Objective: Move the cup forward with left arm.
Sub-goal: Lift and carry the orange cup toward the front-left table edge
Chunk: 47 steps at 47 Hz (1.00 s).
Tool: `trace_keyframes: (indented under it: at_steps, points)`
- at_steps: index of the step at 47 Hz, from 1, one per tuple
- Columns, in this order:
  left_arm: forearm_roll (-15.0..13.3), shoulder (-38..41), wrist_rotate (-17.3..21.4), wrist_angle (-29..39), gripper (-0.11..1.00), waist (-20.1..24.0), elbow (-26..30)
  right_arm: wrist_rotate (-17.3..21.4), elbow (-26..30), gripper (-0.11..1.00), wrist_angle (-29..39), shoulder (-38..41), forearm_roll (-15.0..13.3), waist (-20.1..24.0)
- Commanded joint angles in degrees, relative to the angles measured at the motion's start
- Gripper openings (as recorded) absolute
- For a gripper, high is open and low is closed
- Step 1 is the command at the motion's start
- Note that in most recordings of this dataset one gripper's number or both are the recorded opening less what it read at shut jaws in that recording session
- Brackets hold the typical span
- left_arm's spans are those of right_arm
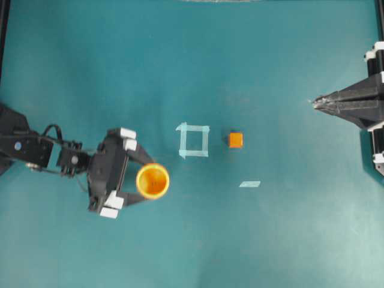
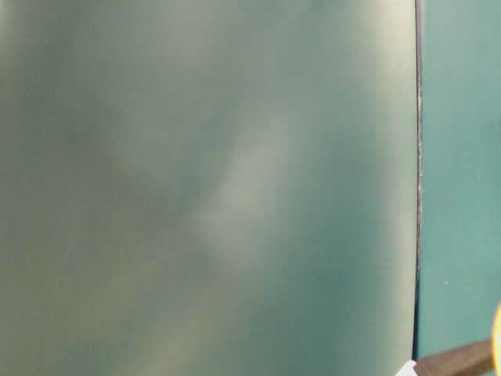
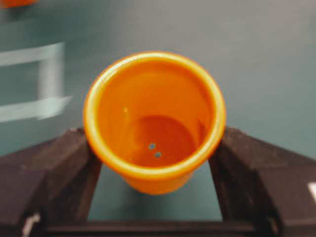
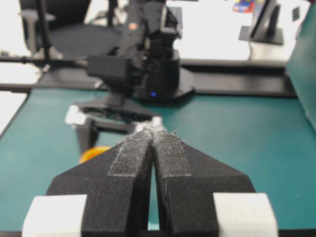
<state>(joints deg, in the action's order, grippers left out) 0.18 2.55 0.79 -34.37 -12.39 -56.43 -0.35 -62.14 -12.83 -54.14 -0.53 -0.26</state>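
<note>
The cup is round, smooth, shiny orange plastic with a thick yellow rim and two tiny holes in its bottom. It is held upright above the flat teal surface, left of a square of pale tape and a small orange cube. The left pincer is spread wide, one black finger on each side of the cup, pressing its walls. The right pincer is squeezed together, holding nothing.
</note>
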Motion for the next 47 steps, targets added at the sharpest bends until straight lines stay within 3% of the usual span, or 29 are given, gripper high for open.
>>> trace_keyframes:
  at_steps: [1, 22, 47]
  points:
    - [-0.1, -0.9, -0.1, -0.3, 0.65, -3.3, 1.2, 0.1, 1.9, 0.00, -0.2, 0.1, 0.1, -0.1]
    - [-0.3, -0.4, -0.6, 3.3, 0.65, -15.7, 4.3, 0.2, 1.9, 0.00, 0.7, 0.2, 0.2, -0.1]
    - [-0.3, 2.7, -0.5, 6.1, 0.65, -22.3, 10.3, 0.2, 1.8, 0.00, 0.8, 0.1, 0.3, -0.1]
